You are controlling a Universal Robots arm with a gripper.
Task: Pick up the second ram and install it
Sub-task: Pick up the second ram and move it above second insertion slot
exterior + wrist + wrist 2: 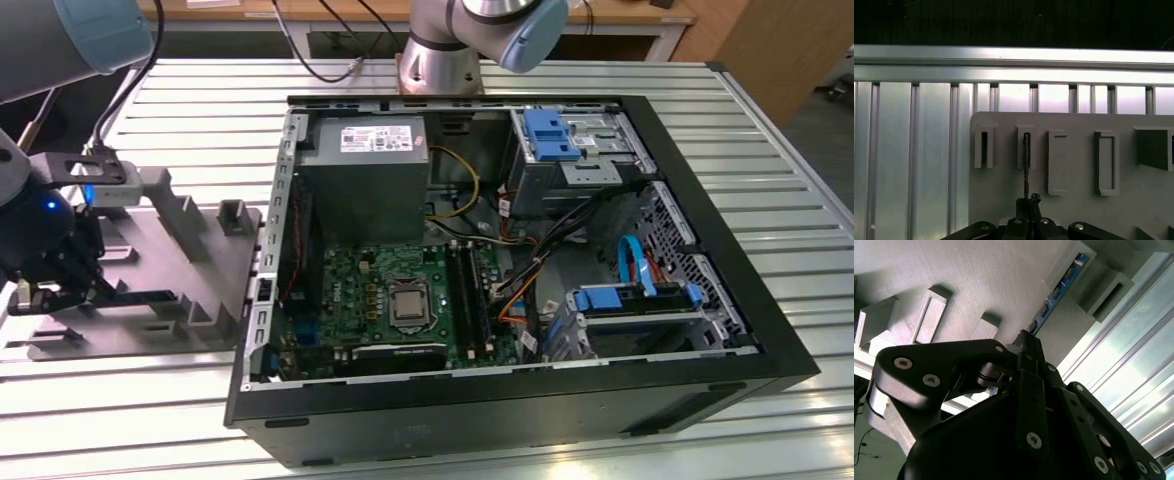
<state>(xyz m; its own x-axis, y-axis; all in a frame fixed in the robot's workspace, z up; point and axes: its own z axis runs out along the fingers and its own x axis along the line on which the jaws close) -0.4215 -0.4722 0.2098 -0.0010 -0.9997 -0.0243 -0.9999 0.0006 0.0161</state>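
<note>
End effector, nearly closed, pinches second ram in holder.

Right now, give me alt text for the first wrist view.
The gripper pinches one end of the second ram, a thin dark edge-on line whose far end sits in a slot of the grey holder. The ribbed metal table lies beyond.

Raised slotted blocks of the grey plastic fixture tray stand close on both sides of the dark narrow memory stick pinched in the gripper fingers. The black computer case wall bars the level route; above it, open. Slatted aluminium worktop alongside lies bare.
</note>
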